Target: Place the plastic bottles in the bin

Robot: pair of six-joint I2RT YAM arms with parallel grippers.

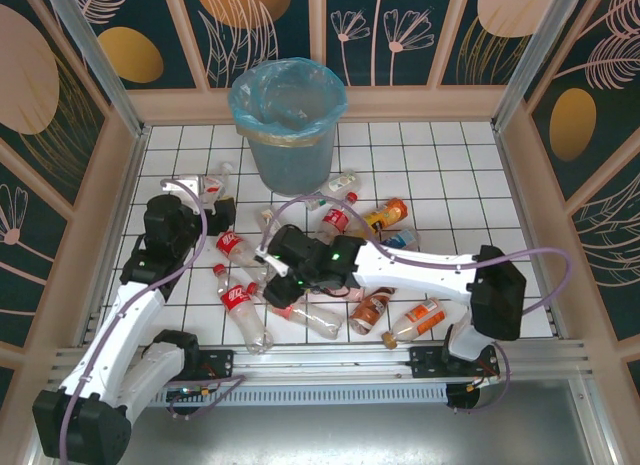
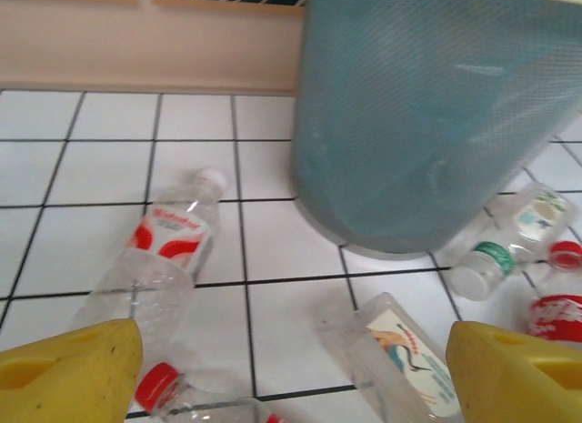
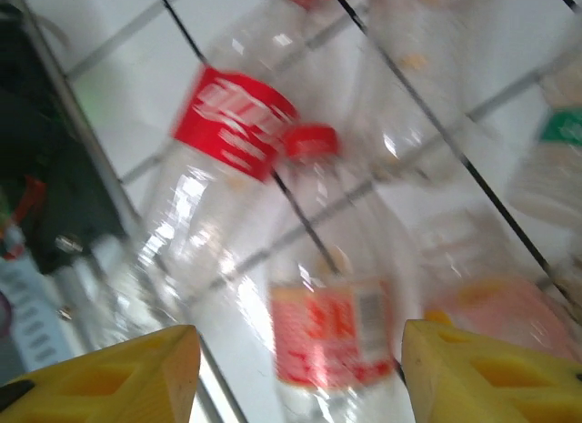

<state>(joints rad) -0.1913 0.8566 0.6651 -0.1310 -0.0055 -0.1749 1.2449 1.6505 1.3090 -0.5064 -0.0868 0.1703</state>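
The bin [image 1: 288, 125] is grey with a light-blue bag liner and stands at the back of the tiled floor; it rises large in the left wrist view [image 2: 427, 114]. Several plastic bottles lie scattered in front of it. My left gripper [image 1: 225, 213] [image 2: 291, 382] is open, over the tiles. A flat clear bottle with a bird label [image 2: 409, 359] lies by its right finger, and a clear bottle with a red label [image 2: 168, 250] lies ahead on the left. My right gripper [image 1: 274, 273] [image 3: 300, 377] is open, its yellow fingers on either side of a clear bottle with a red-orange label [image 3: 336, 341].
A green-banded bottle [image 2: 505, 250] and a red-capped one [image 2: 564, 296] lie right of the bin's foot. Another red-labelled bottle [image 3: 236, 132] lies beyond the right gripper. Orange and brown bottles [image 1: 395, 310] sit near the front rail [image 1: 330, 360]. Walls enclose the tiled floor.
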